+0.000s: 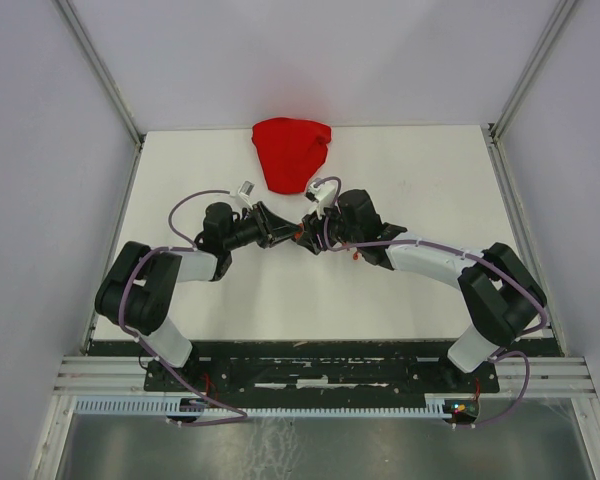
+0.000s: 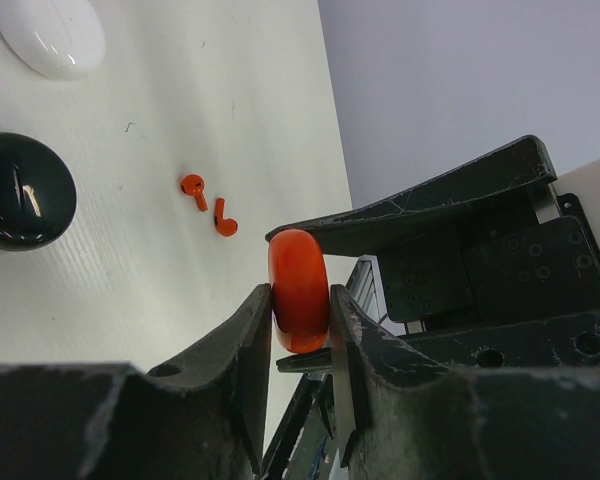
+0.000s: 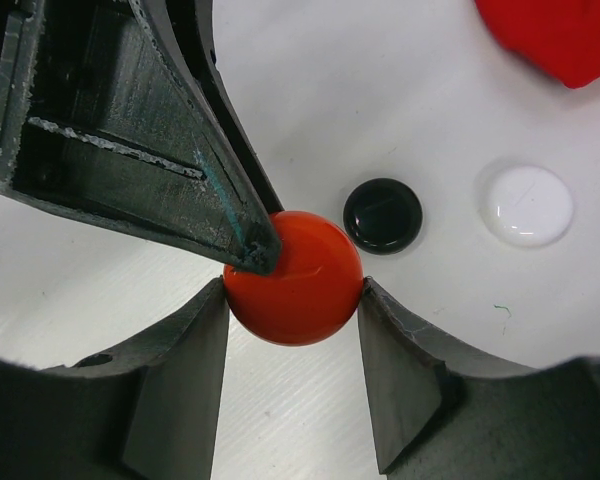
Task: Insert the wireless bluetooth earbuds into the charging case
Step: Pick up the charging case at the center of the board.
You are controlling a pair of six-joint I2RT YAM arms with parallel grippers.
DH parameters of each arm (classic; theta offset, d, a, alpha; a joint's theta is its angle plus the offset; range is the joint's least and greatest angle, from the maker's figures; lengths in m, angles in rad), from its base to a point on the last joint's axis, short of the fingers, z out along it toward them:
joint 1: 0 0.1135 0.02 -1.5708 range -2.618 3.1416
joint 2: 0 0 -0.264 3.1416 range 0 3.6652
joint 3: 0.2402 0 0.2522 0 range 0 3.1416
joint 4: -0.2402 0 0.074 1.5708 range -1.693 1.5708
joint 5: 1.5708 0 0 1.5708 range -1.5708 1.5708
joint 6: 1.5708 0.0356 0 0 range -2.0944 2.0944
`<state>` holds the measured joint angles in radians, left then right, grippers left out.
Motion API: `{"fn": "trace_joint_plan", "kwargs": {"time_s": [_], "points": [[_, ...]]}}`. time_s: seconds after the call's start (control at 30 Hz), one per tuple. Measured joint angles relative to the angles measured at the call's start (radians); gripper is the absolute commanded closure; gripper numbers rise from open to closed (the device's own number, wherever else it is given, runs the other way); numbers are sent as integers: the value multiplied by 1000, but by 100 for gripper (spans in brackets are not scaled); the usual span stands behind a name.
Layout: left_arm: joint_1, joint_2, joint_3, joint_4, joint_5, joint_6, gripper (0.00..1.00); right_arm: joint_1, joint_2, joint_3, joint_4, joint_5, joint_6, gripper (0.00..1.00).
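A round red charging case [image 3: 295, 280] hangs above the table between both grippers, its lid closed. My right gripper [image 3: 293, 300] is shut on it across its width. In the left wrist view the case [image 2: 298, 285] shows edge-on, and my left gripper [image 2: 300, 305] is shut on its two flat faces. One left finger [image 3: 235, 225] lies over the case's top in the right wrist view. Two red earbuds [image 2: 193, 187] [image 2: 225, 222] lie loose on the white table beyond. From above, the two grippers meet near the table's middle [image 1: 300, 232].
A black round case [image 3: 382, 215] and a white round case [image 3: 527, 205] sit closed on the table beyond the held one. A red cloth [image 1: 292, 152] lies at the back middle. White walls close in the table's left, right and far sides.
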<state>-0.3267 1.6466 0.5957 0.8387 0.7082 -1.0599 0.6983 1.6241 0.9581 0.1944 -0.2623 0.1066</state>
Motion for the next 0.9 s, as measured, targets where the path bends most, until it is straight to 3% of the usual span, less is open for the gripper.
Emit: {"fn": "trace_joint_plan", "kwargs": {"time_s": [0.23, 0.33, 0.4, 0.5, 0.73, 0.9], "points": [[0, 0, 0, 2, -1, 0, 89, 0, 0, 0, 0, 0, -1, 60], [0, 0, 0, 3, -1, -1, 97, 0, 0, 0, 0, 0, 0, 45], [0, 0, 0, 4, -1, -1, 97, -1, 0, 0, 0, 0, 0, 29], [0, 0, 0, 5, -3, -1, 97, -1, 0, 0, 0, 1, 6, 17], [0, 0, 0, 8, -27, -1, 97, -24, -90, -17, 0, 33, 45, 9], [0, 5, 1, 31, -35, -13, 97, -43, -187, 3, -44, 140, 80, 1]]}}
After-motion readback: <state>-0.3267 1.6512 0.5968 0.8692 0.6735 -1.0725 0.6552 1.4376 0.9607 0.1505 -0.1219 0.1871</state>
